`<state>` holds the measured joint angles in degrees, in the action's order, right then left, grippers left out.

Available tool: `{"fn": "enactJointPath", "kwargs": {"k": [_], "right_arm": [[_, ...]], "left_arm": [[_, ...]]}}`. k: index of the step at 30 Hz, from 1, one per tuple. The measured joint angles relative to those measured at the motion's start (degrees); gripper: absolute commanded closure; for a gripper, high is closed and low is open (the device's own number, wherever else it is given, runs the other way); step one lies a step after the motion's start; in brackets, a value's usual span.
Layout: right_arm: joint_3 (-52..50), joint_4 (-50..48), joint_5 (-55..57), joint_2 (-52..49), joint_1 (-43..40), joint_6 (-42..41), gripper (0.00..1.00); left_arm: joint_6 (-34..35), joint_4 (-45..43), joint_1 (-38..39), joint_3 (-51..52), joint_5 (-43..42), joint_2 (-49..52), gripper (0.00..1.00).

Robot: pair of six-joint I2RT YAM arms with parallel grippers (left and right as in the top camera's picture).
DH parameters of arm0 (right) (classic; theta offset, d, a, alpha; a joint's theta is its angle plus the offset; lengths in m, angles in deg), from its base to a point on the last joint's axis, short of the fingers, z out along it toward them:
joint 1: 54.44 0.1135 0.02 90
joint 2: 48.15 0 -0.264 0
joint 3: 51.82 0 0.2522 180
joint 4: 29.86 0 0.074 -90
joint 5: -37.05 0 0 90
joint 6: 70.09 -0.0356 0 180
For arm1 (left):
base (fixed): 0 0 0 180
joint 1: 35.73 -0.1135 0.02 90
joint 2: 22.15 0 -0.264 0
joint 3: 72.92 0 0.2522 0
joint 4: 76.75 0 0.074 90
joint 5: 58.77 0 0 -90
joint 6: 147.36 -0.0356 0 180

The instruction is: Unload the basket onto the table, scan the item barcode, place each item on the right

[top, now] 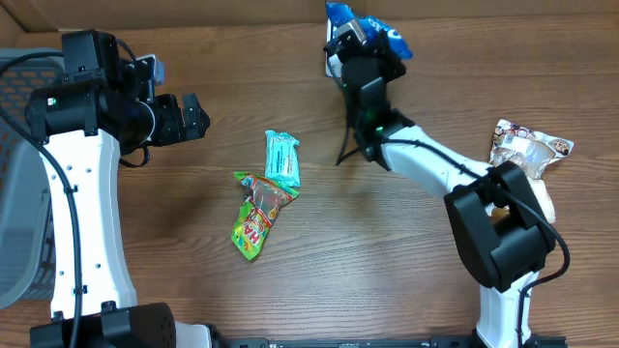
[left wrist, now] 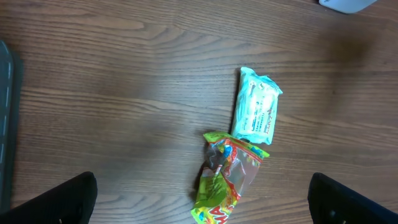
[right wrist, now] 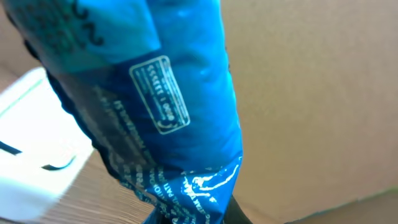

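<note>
**deskjockey:** So what was in the basket (top: pixel 14 193)?

**yam_fan:** Couldn't tell, honestly. It sat at the left edge of the table (top: pixel 174 242), grey mesh, and the left arm covered a good part of it. The loose stuff was all out on the wood. Nearest the robot was a green and red candy bag (top: pixel 257 215), with a mint-green packet (top: pixel 281 159) just behind it, their ends touching. Off to the right lay a brown and white snack bag (top: pixel 530 150), well apart from those two.

**deskjockey:** And the grippers?

**yam_fan:** The left gripper (top: pixel 201 121) hung over bare wood left of the candy bag, jaws spread wide, nothing in them. Its wrist camera caught the candy bag and the mint-green packet, with the dark fingers (left wrist: pixel 62 202) in the bottom corners. The right gripper (top: pixel 360 43) was way out at the far edge, clamped on a blue packet (top: pixel 382 31) and holding it up off the table, next to a white block (top: pixel 334 64) and in front of the cardboard wall (right wrist: pixel 323 93).

**deskjockey:** How did the packet look up close?

**yam_fan:** Shiny blue plastic, crinkled, standing roughly upright. It had a small white-bordered label (right wrist: pixel 160 94) and fine white print running down the side, too blurry to read.
</note>
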<state>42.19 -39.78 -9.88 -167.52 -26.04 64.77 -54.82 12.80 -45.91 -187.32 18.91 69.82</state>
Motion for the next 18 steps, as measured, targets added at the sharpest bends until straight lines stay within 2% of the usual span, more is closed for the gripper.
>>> {"fn": "enactJointPath", "kwargs": {"k": [5,18], "right_arm": [[0.0,-4.8,-3.4,-4.0,-3.4,6.3,0.96],[0.1,-22.8,-11.2,-12.7,-4.6,11.8,0.96]], "left_arm": [[0.0,0.0,0.0,0.0,0.0,0.0,0.0],[0.0,0.0,0.0,0.0,-0.1,0.0,0.0]]}}
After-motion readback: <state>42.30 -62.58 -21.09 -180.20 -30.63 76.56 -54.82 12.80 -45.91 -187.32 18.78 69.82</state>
